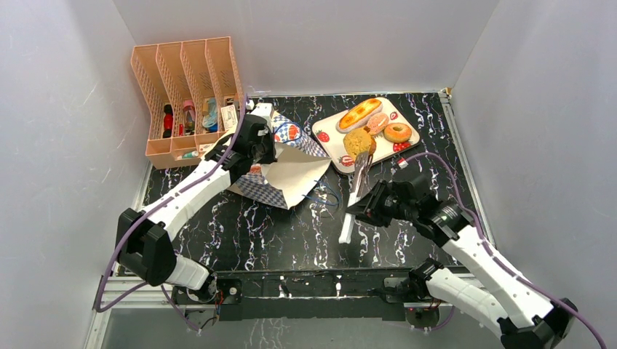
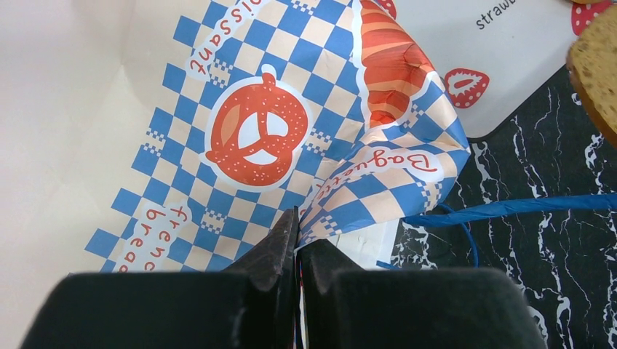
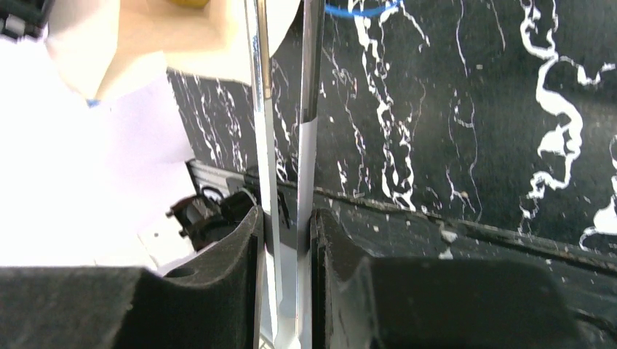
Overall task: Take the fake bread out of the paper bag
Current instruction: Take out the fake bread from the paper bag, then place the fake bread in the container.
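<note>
The paper bag (image 1: 287,174) lies on its side on the black marbled table, its blue-checkered band (image 2: 255,138) facing up. My left gripper (image 1: 259,142) (image 2: 298,227) is shut on a fold of the bag's edge. My right gripper (image 1: 367,206) (image 3: 285,218) is shut on metal tongs (image 1: 356,190) (image 3: 263,109). The tong tips hold a rough brown roll (image 1: 359,143) (image 2: 593,65) in the air over the near edge of a strawberry-print plate (image 1: 332,136). On the plate lie the long orange-glazed loaf (image 1: 359,114), a ring donut (image 1: 397,132) and a pinkish piece (image 1: 377,123).
A peach file rack (image 1: 185,94) with small items stands at the back left, close behind the left gripper. The bag's blue cord handles (image 1: 324,193) (image 2: 524,207) trail on the table between bag and tongs. Grey walls enclose the table on three sides.
</note>
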Controlling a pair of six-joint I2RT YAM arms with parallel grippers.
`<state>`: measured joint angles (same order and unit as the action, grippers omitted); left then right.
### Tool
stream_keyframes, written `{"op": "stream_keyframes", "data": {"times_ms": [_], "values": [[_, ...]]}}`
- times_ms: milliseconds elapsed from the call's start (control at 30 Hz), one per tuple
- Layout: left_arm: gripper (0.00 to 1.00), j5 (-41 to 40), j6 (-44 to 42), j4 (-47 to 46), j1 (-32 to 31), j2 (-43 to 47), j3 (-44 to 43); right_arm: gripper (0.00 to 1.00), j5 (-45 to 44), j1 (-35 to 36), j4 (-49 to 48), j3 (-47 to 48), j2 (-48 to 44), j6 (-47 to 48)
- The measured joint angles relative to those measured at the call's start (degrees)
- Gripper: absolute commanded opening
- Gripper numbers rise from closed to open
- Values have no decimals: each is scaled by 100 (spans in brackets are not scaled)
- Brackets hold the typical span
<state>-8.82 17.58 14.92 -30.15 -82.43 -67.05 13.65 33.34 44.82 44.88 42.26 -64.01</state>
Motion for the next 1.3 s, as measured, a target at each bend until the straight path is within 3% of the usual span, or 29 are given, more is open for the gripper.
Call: {"op": "stream_keyframes", "data": {"times_ms": [233,533,667,1300], "values": [[0,37,-22,55,7,260,42,0,-243,-232,-876,2,1088,28],[0,39,-24,243,15,680,140,0,166,-1543,-2096,-72,1915,149],[0,39,-22,317,28,752,175,0,332,-1803,-2402,-72,2385,240],[0,48,35,345,37,1097,393,0,590,-2131,-2992,-79,3141,422]]}}
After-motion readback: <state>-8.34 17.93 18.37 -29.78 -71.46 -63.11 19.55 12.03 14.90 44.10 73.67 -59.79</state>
